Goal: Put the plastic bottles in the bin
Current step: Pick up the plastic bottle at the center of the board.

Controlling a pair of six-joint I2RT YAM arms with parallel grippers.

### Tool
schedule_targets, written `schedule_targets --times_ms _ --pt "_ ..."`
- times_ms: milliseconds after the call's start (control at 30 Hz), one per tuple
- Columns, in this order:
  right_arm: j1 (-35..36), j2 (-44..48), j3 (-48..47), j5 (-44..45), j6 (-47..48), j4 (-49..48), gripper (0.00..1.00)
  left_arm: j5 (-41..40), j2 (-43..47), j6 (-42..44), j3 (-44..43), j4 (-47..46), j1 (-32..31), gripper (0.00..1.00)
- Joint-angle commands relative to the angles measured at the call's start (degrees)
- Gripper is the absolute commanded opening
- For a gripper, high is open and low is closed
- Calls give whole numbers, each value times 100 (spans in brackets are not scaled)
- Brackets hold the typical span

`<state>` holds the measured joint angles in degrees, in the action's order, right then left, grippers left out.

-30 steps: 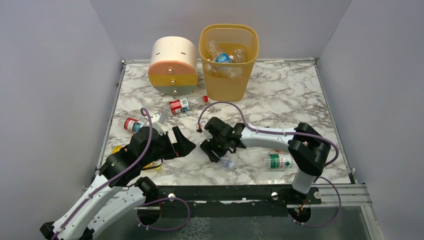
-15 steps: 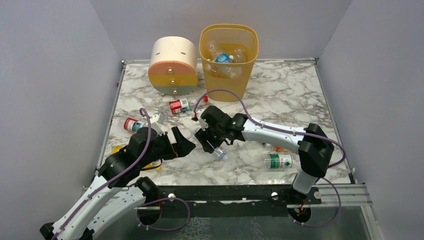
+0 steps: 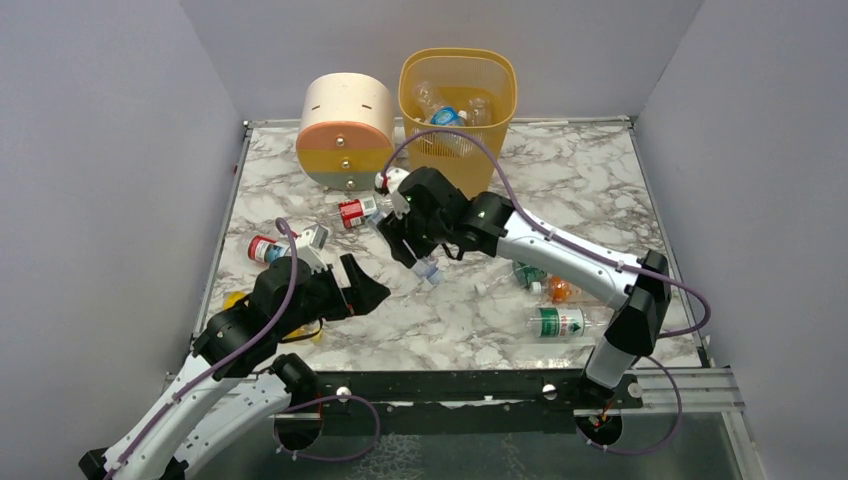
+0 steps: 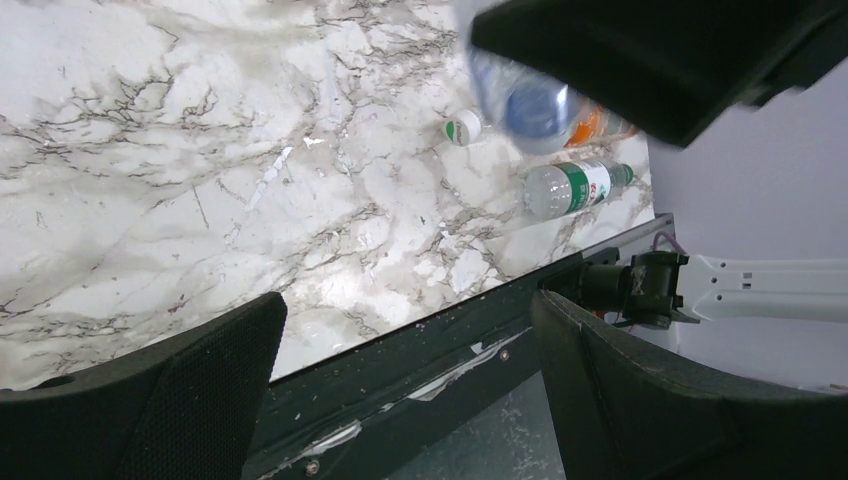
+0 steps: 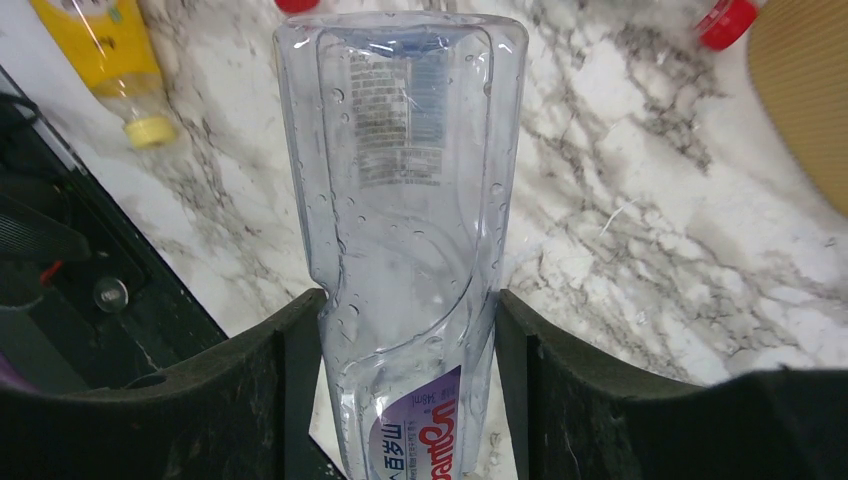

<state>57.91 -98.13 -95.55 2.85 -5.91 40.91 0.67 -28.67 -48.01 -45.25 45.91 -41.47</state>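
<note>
Presently the clear plastic bottle with a purple label point(image 5: 405, 200) is clamped by its body between the fingers of the right gripper point(image 3: 415, 250), apparently lifted off the white marble-patterned table point(image 3: 580, 190), just before the tall yellow-orange plastic bin point(image 3: 490, 150). The left gripper point(image 3: 365, 283) stands spread wide, holding nothing. A clear green-labelled plastic bottle point(image 3: 555, 321) lies at the table's near right.

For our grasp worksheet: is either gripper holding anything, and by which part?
The right gripper holds a clear bottle, pinched across its body beside the purple label. The left gripper is open, empty.
</note>
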Motion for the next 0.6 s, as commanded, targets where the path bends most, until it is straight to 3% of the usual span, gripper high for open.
schedule_targets --times_ms 0,300,567 --pt "-347 -57 -1027 217 155 396 62 128 100 -46 37 -168 8 99" --pt "-1601 -657 -3167 -236 -34 242 59 97 130 -14 16 -148 8 99" --pt "-2780 -731 -3479 -876 -845 -1226 60 62 212 -33 -1 -23 8 99"
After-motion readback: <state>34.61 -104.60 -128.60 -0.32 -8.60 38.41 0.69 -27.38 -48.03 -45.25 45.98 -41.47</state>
